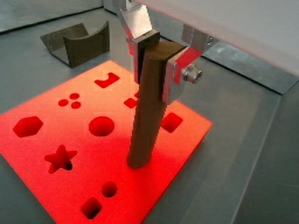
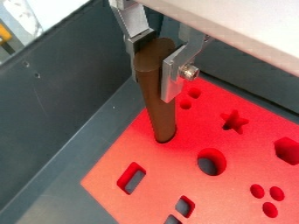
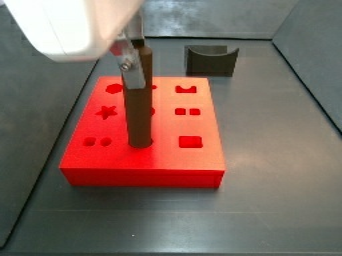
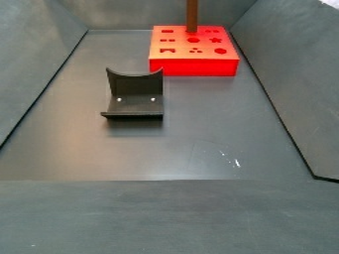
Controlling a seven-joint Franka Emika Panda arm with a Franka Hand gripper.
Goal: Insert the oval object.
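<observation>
My gripper point(image 1: 156, 63) is shut on the upper end of the oval object point(image 1: 145, 114), a long brown peg that it holds upright. The peg's lower end is at the top face of the red block point(image 1: 47, 188), between the round hole point(image 1: 101, 127) and the square hole point(image 1: 170, 122). I cannot tell whether it touches the block. Both side views show the peg point(image 3: 138, 115) standing near the middle of one edge of the red block point(image 3: 147, 175), far back in one of them point(image 4: 192, 12). The gripper point(image 2: 156, 63), the peg point(image 2: 158, 101) and the block point(image 2: 152, 171) also show in a wrist view.
A small dark grey block with a curved notch point(image 3: 210, 60) stands on the floor apart from the red block, and shows in a wrist view point(image 1: 76, 44) and a side view point(image 4: 133, 94). Grey walls enclose the floor point(image 4: 199, 139).
</observation>
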